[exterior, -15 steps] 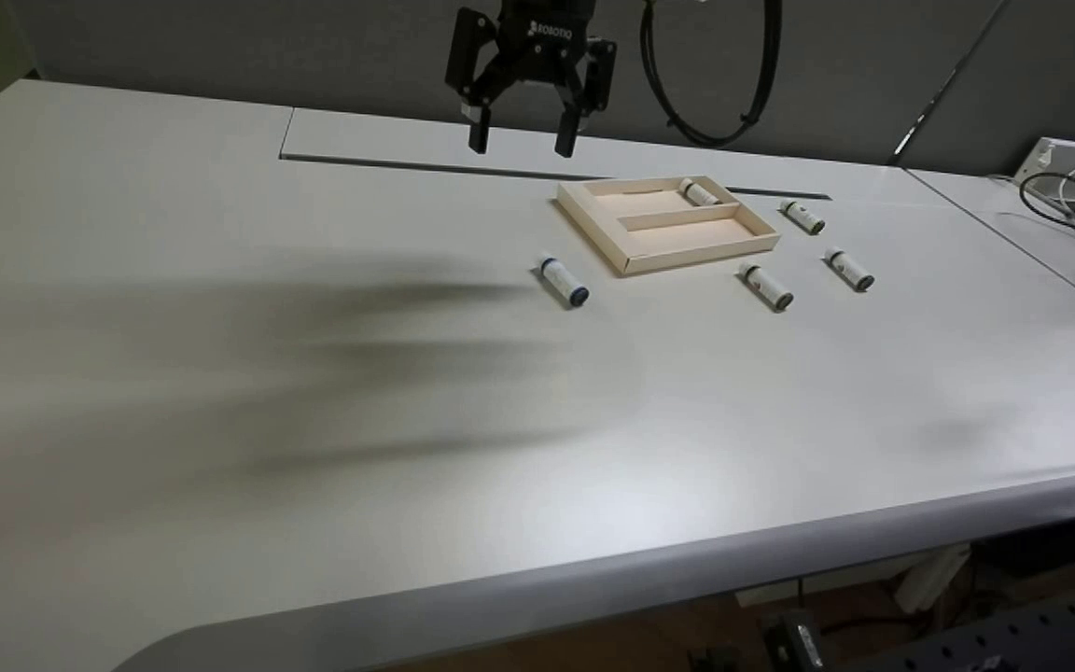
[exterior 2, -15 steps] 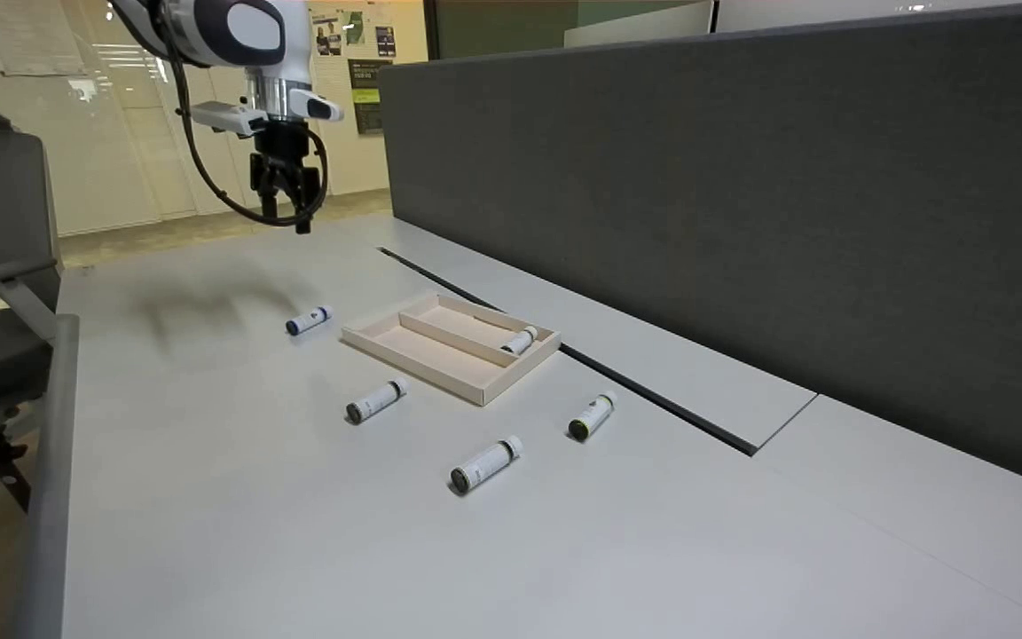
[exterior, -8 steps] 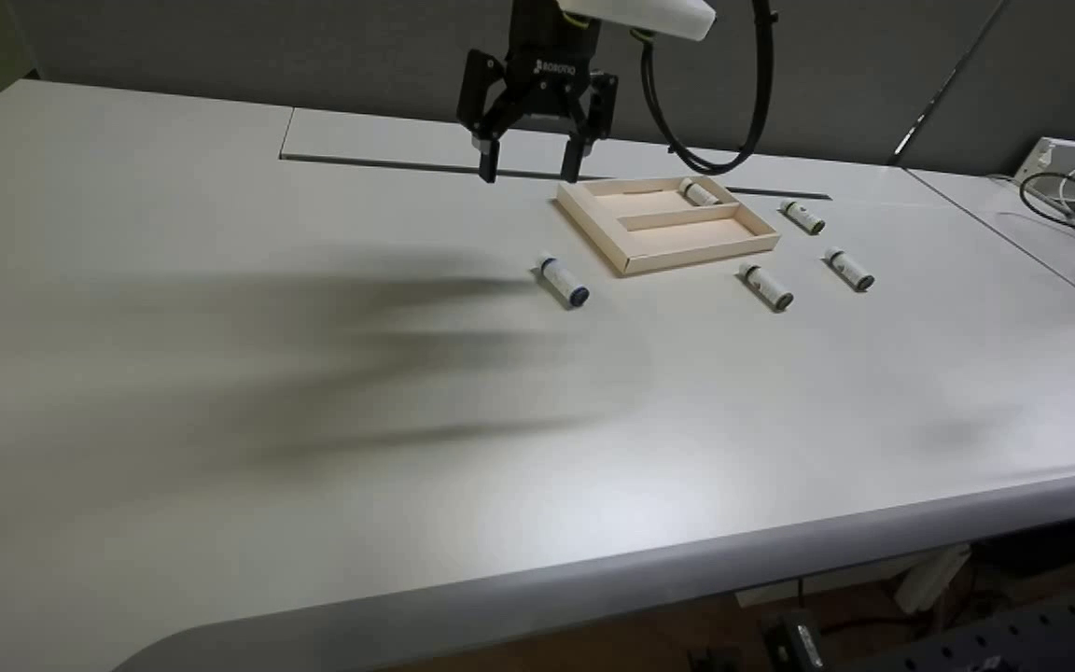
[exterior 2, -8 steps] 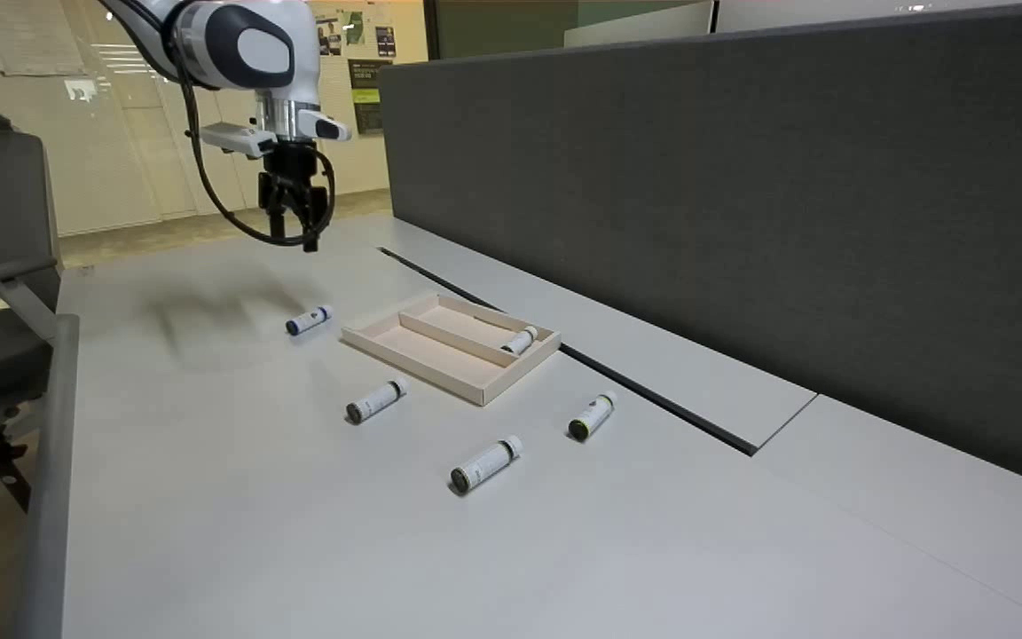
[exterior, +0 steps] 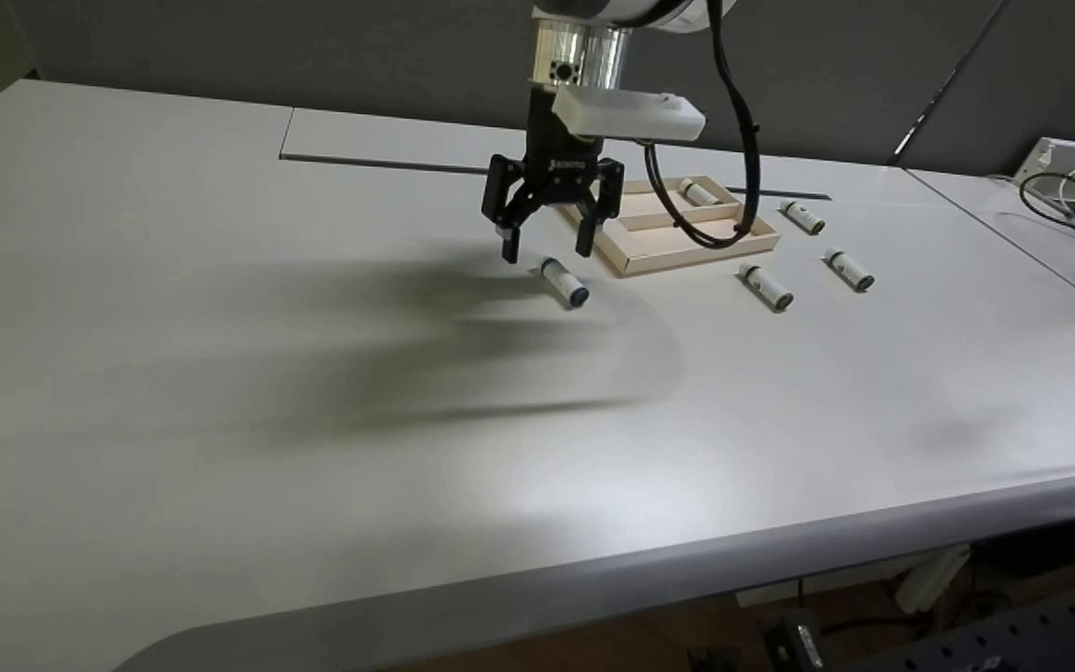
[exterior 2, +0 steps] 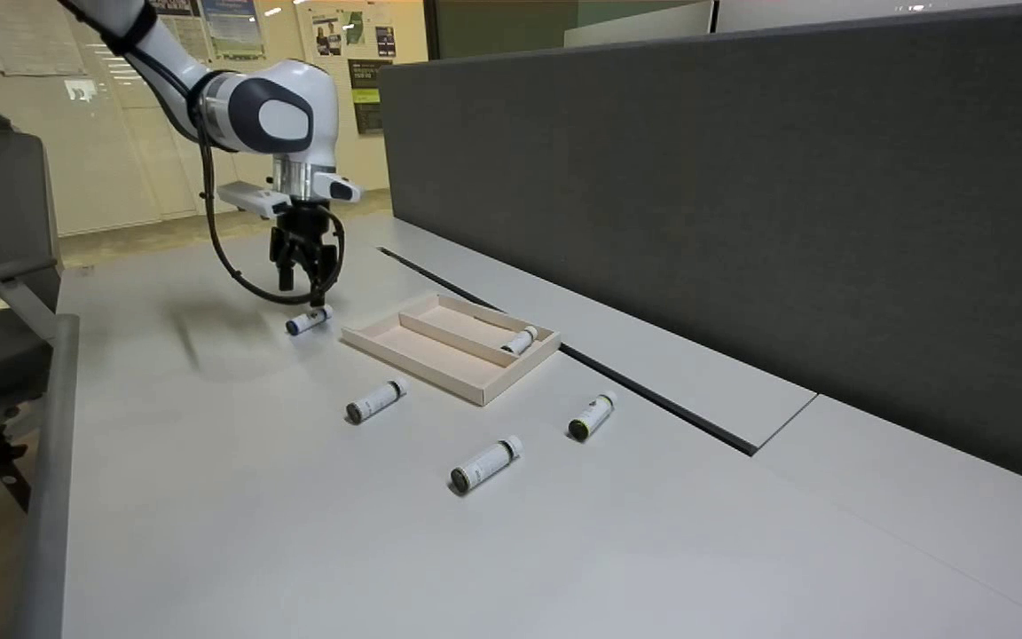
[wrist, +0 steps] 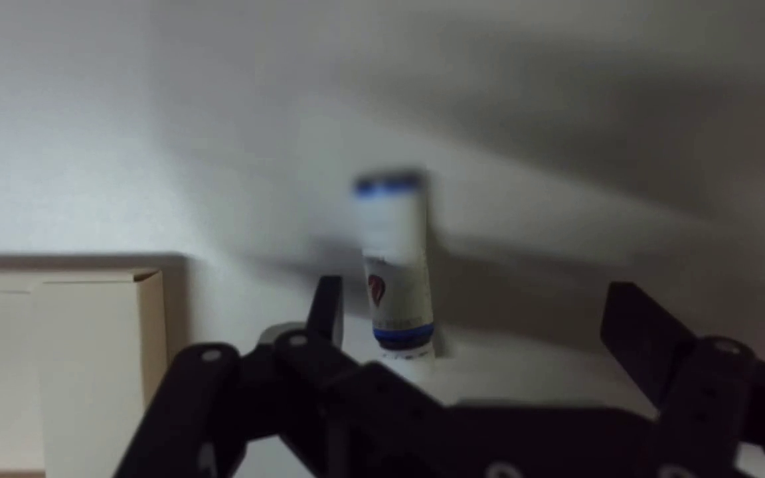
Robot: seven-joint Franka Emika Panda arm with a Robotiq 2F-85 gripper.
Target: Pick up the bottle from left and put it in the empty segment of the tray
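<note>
While the gripper hangs wide, the bottle lies seemingly beneath it.

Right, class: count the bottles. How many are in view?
5: one blue-banded bottle near the open claw, another bottle inside the tray, and three more bottles lying on the table.

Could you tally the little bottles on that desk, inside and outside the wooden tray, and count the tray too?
Tray: 1
Inside bottle: 1
Loose blue-banded bottle, nearest the pincer: 1
Other loose bottles: 3
Total: 6
</note>
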